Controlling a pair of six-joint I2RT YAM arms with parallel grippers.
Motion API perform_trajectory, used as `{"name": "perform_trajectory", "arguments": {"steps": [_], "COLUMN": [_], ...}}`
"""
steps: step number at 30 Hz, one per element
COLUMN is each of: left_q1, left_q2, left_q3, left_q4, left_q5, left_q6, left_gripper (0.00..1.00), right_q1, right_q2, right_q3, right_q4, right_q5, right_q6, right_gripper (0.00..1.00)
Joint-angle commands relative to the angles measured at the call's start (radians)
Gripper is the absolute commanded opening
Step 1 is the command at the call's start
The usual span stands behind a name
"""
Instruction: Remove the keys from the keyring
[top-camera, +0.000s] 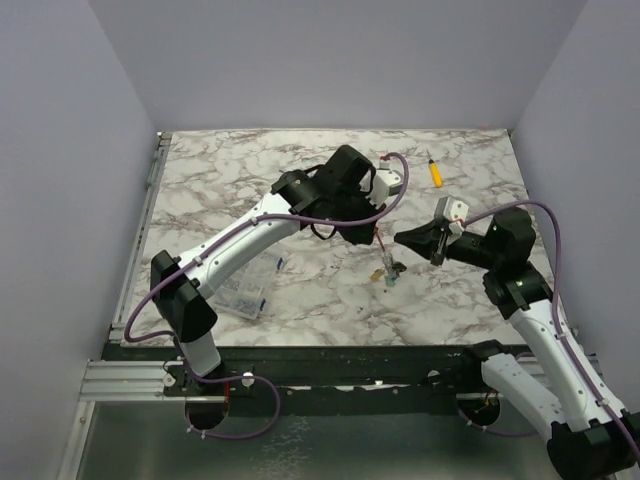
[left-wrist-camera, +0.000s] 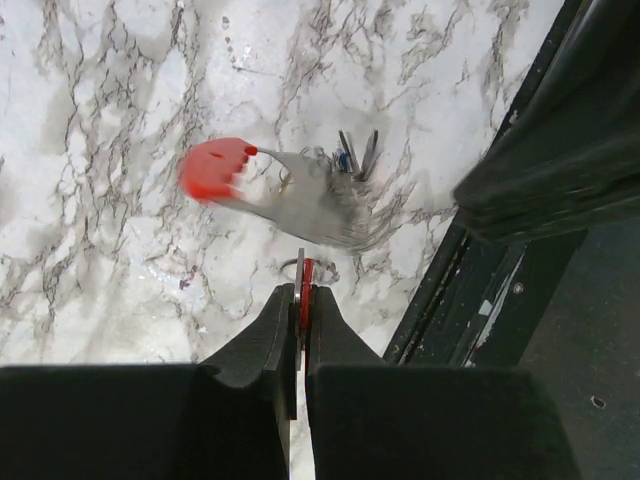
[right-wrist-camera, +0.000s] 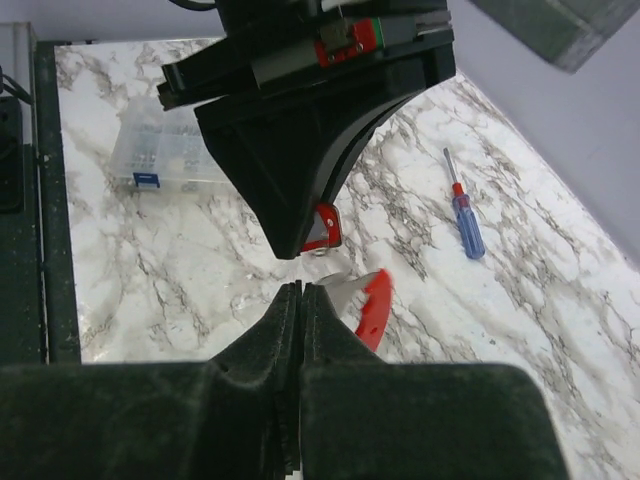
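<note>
My left gripper (top-camera: 377, 236) (left-wrist-camera: 302, 292) is shut on the red keyring (left-wrist-camera: 306, 278), held edge-on above the table. The right wrist view shows the keyring's red loop with its grey strip (right-wrist-camera: 326, 228) sticking out of the left fingertips. A bunch of small keys (top-camera: 388, 272) (left-wrist-camera: 345, 165) hangs below it. One red-headed key (left-wrist-camera: 215, 168) (right-wrist-camera: 374, 305) is blurred and swung out to the side. My right gripper (top-camera: 403, 237) (right-wrist-camera: 301, 288) is shut just beside the keyring, its tip next to that key's grey blade. Nothing shows between its jaws.
A clear plastic compartment box (top-camera: 245, 290) (right-wrist-camera: 165, 155) lies near the left arm. A blue-and-red screwdriver (right-wrist-camera: 465, 215) and a yellow-handled tool (top-camera: 435, 172) lie farther back on the marble table (top-camera: 250, 190). The right arm (left-wrist-camera: 540, 170) crowds the left wrist view.
</note>
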Motion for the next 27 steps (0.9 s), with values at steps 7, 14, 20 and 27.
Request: {"name": "perform_trajectory", "arguments": {"steps": [7,14,20,27], "left_q1": [0.027,0.027,0.027,0.025], "left_q2": [-0.091,-0.130,-0.146,-0.145], "left_q3": [-0.062,-0.087,-0.105,-0.099], "left_q4": [0.093,0.110,0.110,0.120], "left_q5": [0.109,0.141,0.143,0.156], "left_q6": [0.051,0.102,0.123,0.122], "left_gripper": [0.00,0.00,0.00,0.00], "right_q1": [0.002,0.002,0.002,0.018], "right_q2": [0.025,0.082,0.145,0.179], "right_q3": [0.008,0.067,0.137,0.176], "right_q4": [0.013,-0.119,-0.165,-0.180], "right_q5": [-0.034,-0.097,-0.157,-0.176], "right_q6": [0.026,-0.047,-0.078,-0.071], "right_gripper": [0.01,0.33,0.44,0.43]}}
